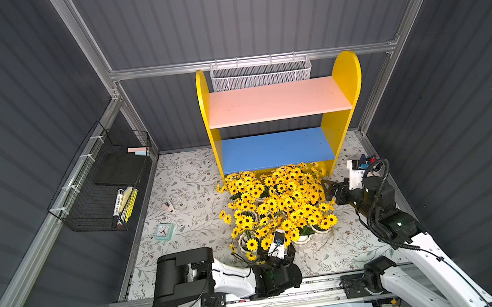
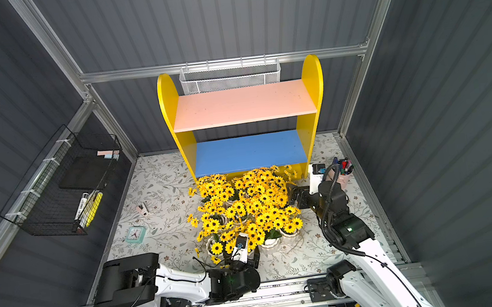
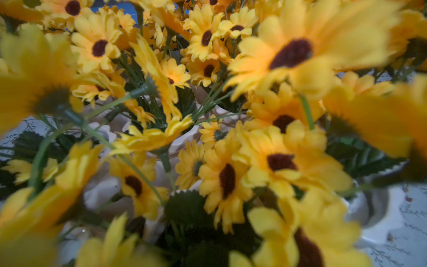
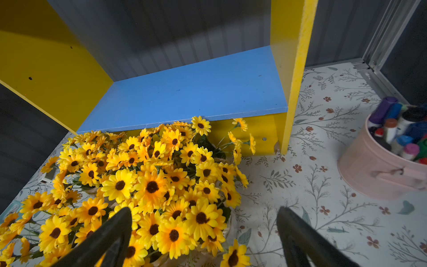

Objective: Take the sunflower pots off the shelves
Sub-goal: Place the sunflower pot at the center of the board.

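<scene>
Both boards of the shelves [image 1: 276, 101] [image 2: 242, 104] are bare: pink above, blue [image 4: 196, 92] below. The sunflower pots [image 1: 275, 204] [image 2: 244, 210] stand bunched on the table just in front of the shelves, with white ribbed pots showing at the near edge [image 1: 302, 238]. My left gripper [image 1: 275, 233] is pushed into the near side of the bunch. Its wrist view shows mostly flowers [image 3: 221, 175], and its fingers are hidden. My right gripper [image 4: 204, 212] [image 1: 328, 189] is open at the bunch's right edge, over the outermost blooms [image 4: 150, 185], holding nothing.
A pink cup of pens [image 2: 345, 175] [image 4: 381, 166] stands right of the shelves, behind the right arm. A black wire basket [image 1: 101, 182] hangs on the left wall and a white mesh basket [image 1: 259, 73] behind the shelves. A small clock [image 1: 164, 231] lies at the left.
</scene>
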Motion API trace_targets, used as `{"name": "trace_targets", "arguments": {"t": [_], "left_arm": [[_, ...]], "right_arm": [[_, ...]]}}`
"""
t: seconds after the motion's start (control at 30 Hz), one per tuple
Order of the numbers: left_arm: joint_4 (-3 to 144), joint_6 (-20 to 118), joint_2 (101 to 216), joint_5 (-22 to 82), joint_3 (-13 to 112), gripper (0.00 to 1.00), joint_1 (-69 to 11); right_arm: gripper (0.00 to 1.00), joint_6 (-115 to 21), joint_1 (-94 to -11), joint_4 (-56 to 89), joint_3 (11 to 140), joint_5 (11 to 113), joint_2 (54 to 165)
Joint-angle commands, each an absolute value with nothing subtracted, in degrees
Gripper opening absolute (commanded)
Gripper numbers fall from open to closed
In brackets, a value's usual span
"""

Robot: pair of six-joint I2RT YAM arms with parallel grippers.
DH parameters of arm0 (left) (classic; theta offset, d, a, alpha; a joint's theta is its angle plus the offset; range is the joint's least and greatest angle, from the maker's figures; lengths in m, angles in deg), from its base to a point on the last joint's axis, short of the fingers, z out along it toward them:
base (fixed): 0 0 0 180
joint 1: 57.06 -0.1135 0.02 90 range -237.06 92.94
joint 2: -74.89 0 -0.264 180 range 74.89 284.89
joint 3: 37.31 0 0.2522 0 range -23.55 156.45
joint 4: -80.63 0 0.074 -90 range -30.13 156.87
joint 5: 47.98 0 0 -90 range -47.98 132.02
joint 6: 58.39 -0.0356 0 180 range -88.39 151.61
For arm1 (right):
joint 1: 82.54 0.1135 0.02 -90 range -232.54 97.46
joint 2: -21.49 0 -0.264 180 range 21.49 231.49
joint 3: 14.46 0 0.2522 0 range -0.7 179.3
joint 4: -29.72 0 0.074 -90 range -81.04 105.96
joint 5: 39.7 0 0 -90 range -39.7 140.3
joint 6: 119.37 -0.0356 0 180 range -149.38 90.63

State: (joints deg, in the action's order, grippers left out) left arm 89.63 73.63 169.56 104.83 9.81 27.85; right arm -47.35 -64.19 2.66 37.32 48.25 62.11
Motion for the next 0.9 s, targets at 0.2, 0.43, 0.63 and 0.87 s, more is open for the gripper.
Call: {"name": "trace_targets", "arguments": {"t": [0.2, 0.43, 0.63, 0.87], "left_arm": [[78.6, 80.4, 168.0, 108.6, 13.9, 0.99, 28.3], [65.1, 87.1, 168.0, 110.1, 20.2, 0.99, 31.9], [28.3, 115.1, 171.6, 111.1, 30.7, 0.99, 36.7], [-3.1, 130.9, 180.8, 108.6, 46.0, 0.99, 44.2]], "right_arm": [[0.99, -48.2, -64.5, 3.4, 37.0, 50.6, 60.8], [0.99, -48.2, -64.4, 3.2, 37.2, 50.9, 60.9], [0.99, -48.3, -64.4, 2.8, 37.6, 50.9, 60.6], [0.99, -48.5, -64.4, 1.9, 38.4, 51.3, 60.4]]}}
